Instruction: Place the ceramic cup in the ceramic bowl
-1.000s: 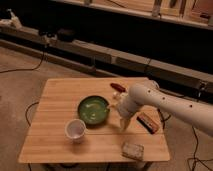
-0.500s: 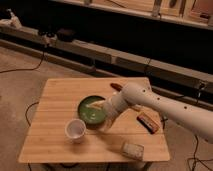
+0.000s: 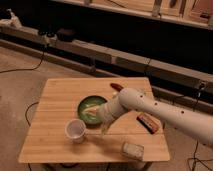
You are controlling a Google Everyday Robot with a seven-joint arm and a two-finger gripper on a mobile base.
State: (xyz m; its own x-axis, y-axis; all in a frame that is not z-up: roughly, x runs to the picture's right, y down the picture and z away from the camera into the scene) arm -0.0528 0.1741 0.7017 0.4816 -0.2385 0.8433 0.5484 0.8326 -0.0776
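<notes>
Hand [image 3: 105, 124] beside one ceramic bowl [image 3: 82, 105], one ceramic cup [image 3: 75, 130]

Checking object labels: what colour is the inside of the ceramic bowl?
Green, seen in the camera view on the ceramic bowl; the gripper hangs by its rim.

White ceramic cup [image 3: 75, 130]: plain, upright, mouth up, on surface [image 3: 59, 97], just beside bowl's front-left edge. Ceramic bowl [image 3: 86, 106]: shallow, glossy green inside, dark rim, upright, mid-surface. Pincer [image 3: 105, 126]: at bowl's near-right edge.
</notes>
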